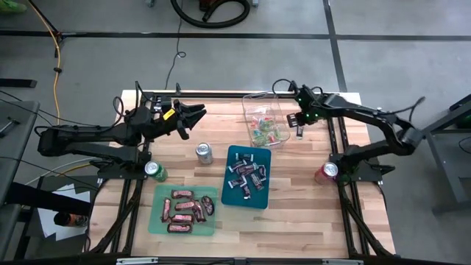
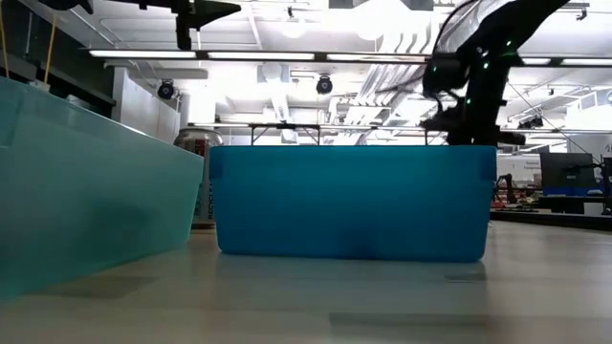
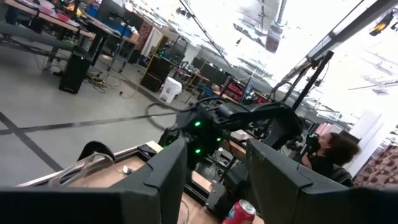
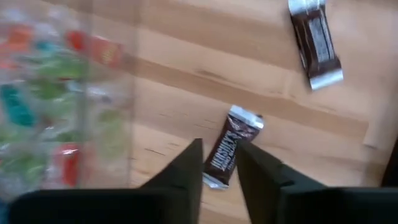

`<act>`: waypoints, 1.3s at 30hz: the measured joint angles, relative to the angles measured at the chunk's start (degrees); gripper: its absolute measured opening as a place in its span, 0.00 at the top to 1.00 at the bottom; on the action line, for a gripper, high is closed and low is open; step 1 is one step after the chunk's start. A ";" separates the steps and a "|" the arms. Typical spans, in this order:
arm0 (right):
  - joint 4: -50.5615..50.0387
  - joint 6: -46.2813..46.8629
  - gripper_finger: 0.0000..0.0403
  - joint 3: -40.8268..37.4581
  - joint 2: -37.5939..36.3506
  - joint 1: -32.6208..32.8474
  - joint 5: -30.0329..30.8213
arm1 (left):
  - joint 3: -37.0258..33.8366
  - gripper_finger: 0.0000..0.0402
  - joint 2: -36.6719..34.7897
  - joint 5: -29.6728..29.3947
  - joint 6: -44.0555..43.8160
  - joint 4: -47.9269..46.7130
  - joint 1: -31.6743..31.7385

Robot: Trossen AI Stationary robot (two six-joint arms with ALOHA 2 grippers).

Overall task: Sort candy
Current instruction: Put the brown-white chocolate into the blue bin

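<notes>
My right gripper (image 1: 300, 129) (image 4: 225, 177) is just right of the clear tub (image 1: 263, 119) of bright red, green and blue sweets, at the table's far right. It is part open above a dark brown wrapped candy (image 4: 227, 149). A second dark candy (image 4: 316, 42) lies flat on the wood beyond it. The blue tray (image 1: 246, 175) holds dark and silver pieces, and the green tray (image 1: 185, 210) holds red-brown bars. My left gripper (image 1: 193, 118) (image 3: 217, 180) hangs open above the far left of the table, touching nothing. My right gripper holds its two empty fingers over the dark brown candy, coming from above and slanting down. The fingers are not yet around the bar, and most of it shows past the fingertips. It lies on the wood.
Three soda cans stand on the table: a silver one (image 1: 204, 153) left of the blue tray, a green one (image 1: 154, 171) near the left arm's base, a red one (image 1: 327, 173) near the right arm's base. Bare wood lies at the near right.
</notes>
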 joint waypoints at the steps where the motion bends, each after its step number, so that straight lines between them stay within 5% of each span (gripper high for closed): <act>1: -0.26 0.97 0.75 0.00 1.09 -0.16 0.02 | 0.00 0.62 0.00 0.00 -0.09 0.00 0.00; 10: -1.10 12.53 0.46 0.00 8.49 -2.05 -1.99 | 0.00 0.62 0.00 0.00 0.01 0.00 0.00; 26: 2.47 15.45 0.52 0.07 19.09 -4.98 -2.19 | 0.00 0.62 0.00 0.34 1.05 -0.02 0.00; 32: 2.63 14.59 0.61 0.30 20.72 -4.87 -1.34 | 0.00 0.62 -0.02 0.61 1.07 -0.59 0.00; 39: 0.80 8.65 0.96 -0.14 17.15 -4.92 2.46 | -0.04 0.62 -1.61 1.93 1.09 -0.98 0.00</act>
